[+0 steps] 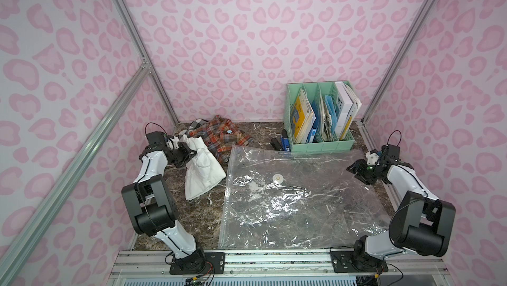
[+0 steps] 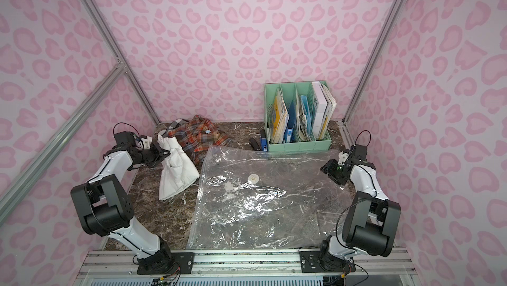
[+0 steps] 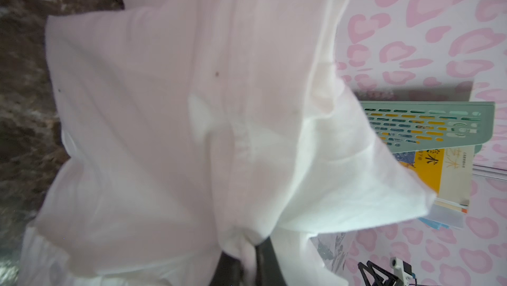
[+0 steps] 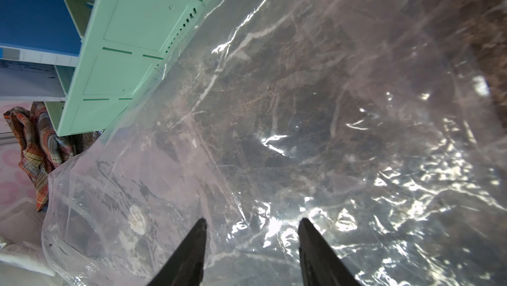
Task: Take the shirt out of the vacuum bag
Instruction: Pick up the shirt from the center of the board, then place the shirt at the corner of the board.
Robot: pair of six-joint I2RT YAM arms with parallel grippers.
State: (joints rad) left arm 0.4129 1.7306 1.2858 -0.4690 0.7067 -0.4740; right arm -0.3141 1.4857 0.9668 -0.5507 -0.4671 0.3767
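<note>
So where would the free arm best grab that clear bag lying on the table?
The vacuum bag lies flat on the table, so I'd probably pinch its thin right-hand edge rather than the face, sliding in low from the right, where the open right gripper hangs over it. The left gripper is shut on the white shirt.

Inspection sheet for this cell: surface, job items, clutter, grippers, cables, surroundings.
Surface: dark marble-pattern tabletop, no spills seen.
Job's things: large clear crinkly plastic vacuum bag flat, nothing inside; white cloth shirt outside it, lifted at one end.
Clutter: orange plaid shirt crumpled at back; mint plastic file rack holding books.
Grippers: left gripper shut on white cloth shirt; right gripper open over bag.
Cables: black loop at each wrist, none seen snagged.
Surroundings: pink leopard-print walls, aluminium frame.
</note>
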